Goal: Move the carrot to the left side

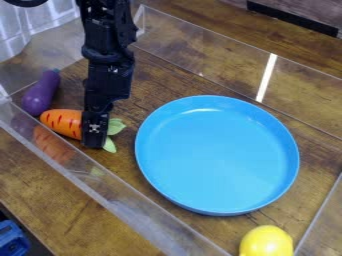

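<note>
A dark wooden table, streaked by a bright glare, is seen enclosed at its near and left edges by a clear plastic wall. Much of the right half of the surface is taken up by a round blue plate, shown empty and lying flat.

A black robot arm is pictured reaching straight down just left of the plate, its gripper lowered to the tabletop. The jaws are positioned at the leafy end of the carrot; whether the fingers are actually touching it cannot be told, as that end is hidden behind the black hardware.

A purple eggplant is shown lying at the far left, close to the wall and just beyond the carrot. The orange carrot itself is seen flat on the wood at the left of the table, between the eggplant and the plate, its pointed end directed left and a scrap of its green top showing to the right of the gripper. A yellow lemon is partly visible at the bottom edge, near the plate's front rim.
</note>
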`<action>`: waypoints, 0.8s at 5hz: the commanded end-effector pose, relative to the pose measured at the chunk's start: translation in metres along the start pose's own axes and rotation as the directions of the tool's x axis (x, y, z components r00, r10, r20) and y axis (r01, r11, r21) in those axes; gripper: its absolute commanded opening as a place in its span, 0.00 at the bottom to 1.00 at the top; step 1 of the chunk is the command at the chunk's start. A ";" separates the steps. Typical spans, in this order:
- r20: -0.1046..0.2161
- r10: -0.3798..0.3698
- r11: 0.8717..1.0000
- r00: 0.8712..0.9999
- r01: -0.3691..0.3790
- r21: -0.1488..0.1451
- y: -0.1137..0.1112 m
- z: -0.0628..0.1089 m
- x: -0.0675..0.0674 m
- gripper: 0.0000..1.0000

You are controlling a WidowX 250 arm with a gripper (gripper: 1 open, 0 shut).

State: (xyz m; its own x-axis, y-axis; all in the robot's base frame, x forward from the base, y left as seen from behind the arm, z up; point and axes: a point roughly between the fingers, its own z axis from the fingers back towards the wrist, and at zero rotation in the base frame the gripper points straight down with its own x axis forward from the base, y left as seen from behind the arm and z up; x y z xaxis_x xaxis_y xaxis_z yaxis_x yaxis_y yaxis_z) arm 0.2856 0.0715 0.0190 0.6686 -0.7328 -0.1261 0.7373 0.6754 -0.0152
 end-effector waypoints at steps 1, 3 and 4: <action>0.016 0.026 1.000 1.000 -0.026 0.008 0.008 0.001 -0.005 1.00; 0.029 0.042 0.999 0.999 -0.042 0.005 0.011 0.001 -0.006 1.00; 0.036 0.050 0.999 0.998 -0.051 0.005 0.013 0.001 -0.006 1.00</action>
State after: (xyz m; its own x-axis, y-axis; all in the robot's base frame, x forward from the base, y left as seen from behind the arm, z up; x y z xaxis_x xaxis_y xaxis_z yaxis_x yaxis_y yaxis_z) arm 0.2903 0.0768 0.0190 0.6958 -0.7116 -0.0977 0.7138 0.7002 -0.0161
